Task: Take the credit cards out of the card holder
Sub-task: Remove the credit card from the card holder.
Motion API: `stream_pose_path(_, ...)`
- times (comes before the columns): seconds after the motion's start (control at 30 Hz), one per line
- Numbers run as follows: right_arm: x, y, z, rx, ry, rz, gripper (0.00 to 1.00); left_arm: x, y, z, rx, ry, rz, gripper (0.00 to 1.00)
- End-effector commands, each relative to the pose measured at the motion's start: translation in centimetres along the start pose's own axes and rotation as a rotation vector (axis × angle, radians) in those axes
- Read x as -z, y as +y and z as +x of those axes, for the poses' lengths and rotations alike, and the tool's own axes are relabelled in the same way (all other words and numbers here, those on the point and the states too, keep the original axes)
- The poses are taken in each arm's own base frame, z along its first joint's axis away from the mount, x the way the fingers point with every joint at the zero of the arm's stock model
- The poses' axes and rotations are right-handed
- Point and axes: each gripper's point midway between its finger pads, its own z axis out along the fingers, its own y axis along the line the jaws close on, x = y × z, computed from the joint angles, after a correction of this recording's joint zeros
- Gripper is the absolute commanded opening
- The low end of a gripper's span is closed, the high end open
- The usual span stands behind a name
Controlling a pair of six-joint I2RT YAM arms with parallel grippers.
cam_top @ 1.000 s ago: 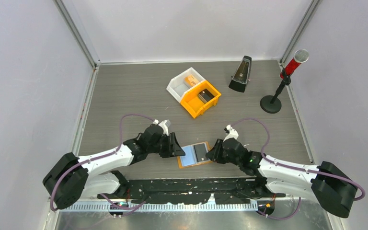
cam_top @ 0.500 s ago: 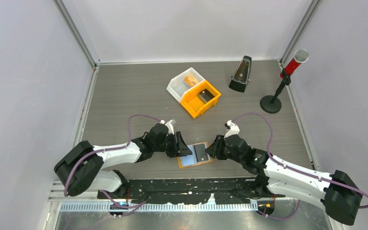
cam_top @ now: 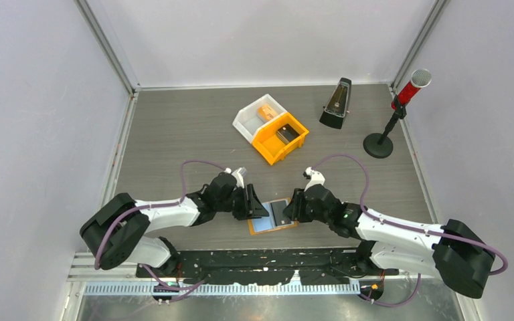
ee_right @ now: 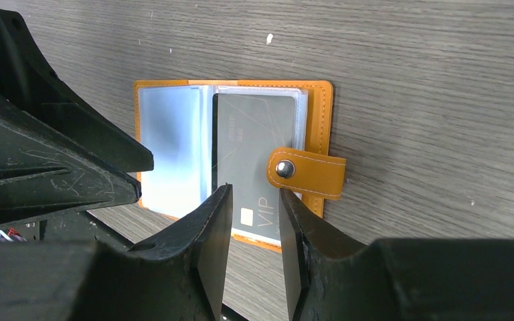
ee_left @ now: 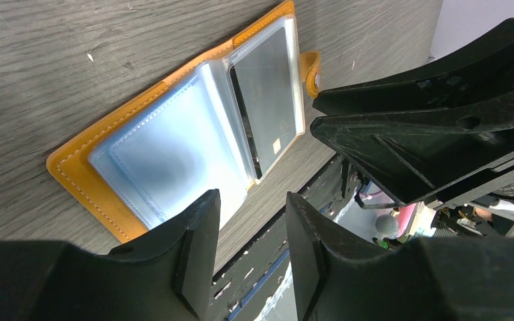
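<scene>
The orange card holder (cam_top: 272, 226) lies open on the table near the front edge, pale blue sleeves up. It also shows in the left wrist view (ee_left: 83, 160) and the right wrist view (ee_right: 322, 114). A dark grey credit card (ee_right: 254, 154) marked VIP sits in its right clear sleeve, also in the left wrist view (ee_left: 268, 100). The snap tab (ee_right: 306, 172) lies over the card's edge. My left gripper (cam_top: 258, 208) is open at the holder's left side. My right gripper (cam_top: 292, 208) is open at the right side, its jaws above the card's lower end (ee_right: 251, 221).
An orange bin (cam_top: 280, 137) holding a dark card and a white bin (cam_top: 250, 120) with an orange block stand behind. A metronome (cam_top: 335, 103) and a microphone on a stand (cam_top: 393, 114) are at the back right. The black rail (cam_top: 261, 257) runs along the front edge.
The left gripper moved right to the holder's left edge a second ago and has held since. The right gripper has risen slightly over the holder's right side.
</scene>
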Motion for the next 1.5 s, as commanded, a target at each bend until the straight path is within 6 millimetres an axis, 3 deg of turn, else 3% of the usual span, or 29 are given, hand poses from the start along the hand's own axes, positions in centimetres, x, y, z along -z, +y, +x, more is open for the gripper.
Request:
stream_pose_path(0.0, -0.3, 1.7, -2.3, 0.016, -0.065, -0.044, 0.39, -0.4, -1.4, -0.9, -0.027, -0.027, 0.042, 0.43)
stream_pose_path(0.37, -1.3, 0.5, -1.1, 0.013, -0.03, -0.029, 0.39, -1.2, -1.2, -1.0, -0.022, -0.02, 0.036, 0.42)
stream_pose_path(0.73, -0.6, -0.2, -0.4, 0.032, -0.011, -0.015, 0.39, -1.1, -0.5, -1.0, -0.034, -0.026, 0.002, 0.42)
stream_pose_path(0.97, -0.1, -0.1, -1.1, 0.052, -0.039, -0.015, 0.39, -0.7, 0.0, -1.1, -0.041, -0.034, -0.026, 0.42)
stream_pose_path(1.47, -1.6, -0.8, 1.2, 0.027, 0.027, -0.027, 0.39, -1.3, -0.5, -0.9, -0.023, -0.03, 0.004, 0.42)
